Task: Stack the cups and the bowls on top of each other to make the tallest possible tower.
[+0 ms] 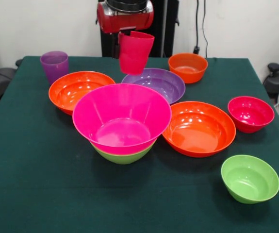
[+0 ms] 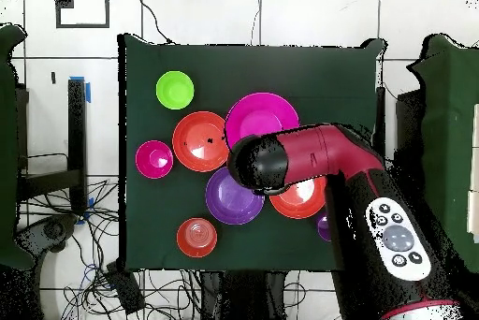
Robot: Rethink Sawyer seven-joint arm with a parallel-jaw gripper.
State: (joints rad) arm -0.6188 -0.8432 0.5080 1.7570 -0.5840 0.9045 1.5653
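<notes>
Green cloth covers the table [image 1: 27, 194]. Up in the air, the end effector [image 1: 129, 36] is holding the red-pink cup [image 1: 134, 52] by its rim. Best bring it slowly over the big pink bowl [image 1: 122, 116], which sits in a lime green bowl [image 1: 123, 156], and lower it straight into the middle.

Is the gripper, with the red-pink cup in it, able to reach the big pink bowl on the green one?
Probably yes. The gripper holds the red-pink cup in the air behind the big pink bowl, which is open on top, with nothing above it.
</notes>
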